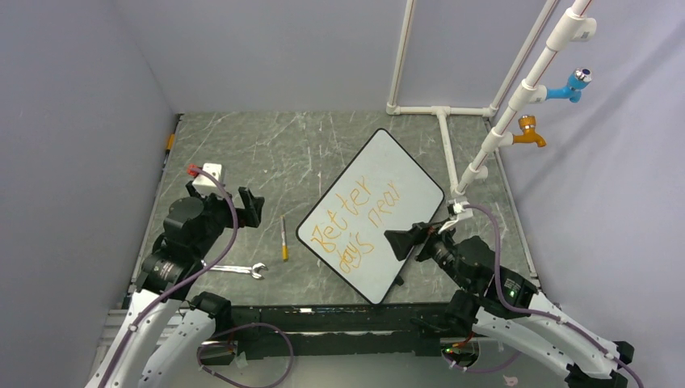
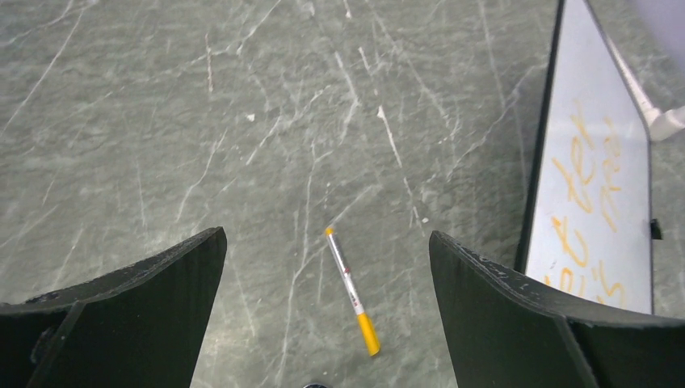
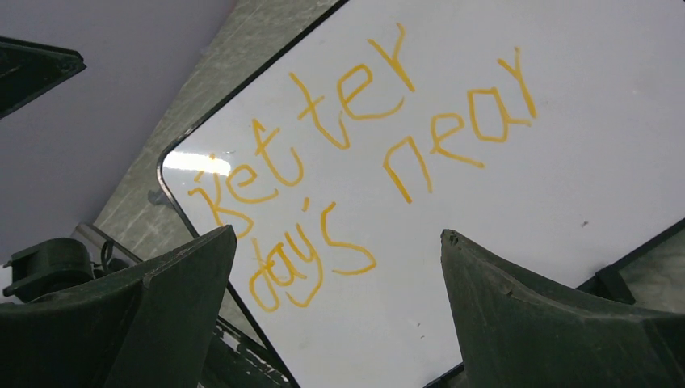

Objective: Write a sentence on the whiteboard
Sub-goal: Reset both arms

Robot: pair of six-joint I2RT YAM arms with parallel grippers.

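Observation:
The whiteboard (image 1: 388,162) lies tilted on the dark table, and the sentence (image 1: 349,220) on it reads "Better days near" in orange, in two lines. An orange-capped marker (image 1: 283,239) lies loose on the table left of the board. My left gripper (image 1: 251,207) hovers open above the marker (image 2: 351,289), not touching it; the whiteboard (image 2: 594,121) is at the right of that view. My right gripper (image 1: 404,242) hangs open over the board's lower right part, holding nothing. In the right wrist view the sentence (image 3: 363,153) fills the whiteboard (image 3: 565,162) beyond the open right gripper (image 3: 339,233).
A metal wrench (image 1: 240,269) lies near the left arm's base. A white pipe frame (image 1: 447,145) runs along the back right, carrying a blue tap (image 1: 570,85) and an orange tap (image 1: 529,133). Grey walls enclose the table.

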